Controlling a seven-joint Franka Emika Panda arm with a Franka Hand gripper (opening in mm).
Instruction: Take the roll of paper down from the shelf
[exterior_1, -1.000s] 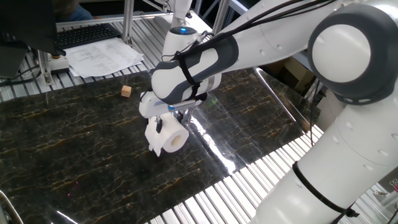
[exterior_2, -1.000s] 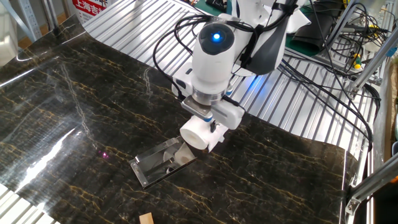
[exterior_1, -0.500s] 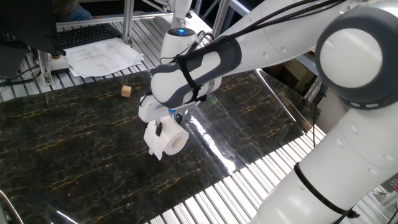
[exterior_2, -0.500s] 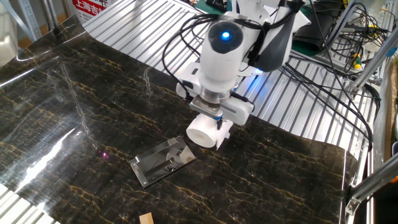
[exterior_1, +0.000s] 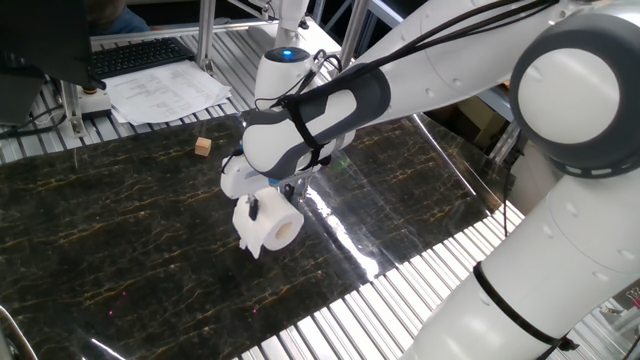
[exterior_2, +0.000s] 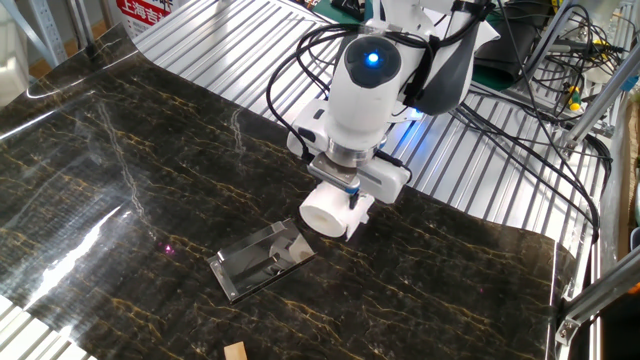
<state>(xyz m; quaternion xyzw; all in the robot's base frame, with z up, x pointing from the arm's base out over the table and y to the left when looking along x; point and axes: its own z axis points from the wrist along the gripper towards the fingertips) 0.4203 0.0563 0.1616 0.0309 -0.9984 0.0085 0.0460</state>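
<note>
I see my pincer (exterior_2: 349, 197) clamped on the roll of paper (exterior_2: 326, 213), its tube lying roughly level, just right of the shelf (exterior_2: 262, 262).

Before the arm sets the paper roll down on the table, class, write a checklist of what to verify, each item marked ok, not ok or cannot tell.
1. Claw shut on the roll of paper: ok.
2. Roll off the shelf: ok.
3. Roll beside the shelf, not over it: ok.
4. Dark table under the roll bare: ok.
5. Wooden cube away from the drop spot: ok.
6. Roll's height above the table: cannot tell.
</note>
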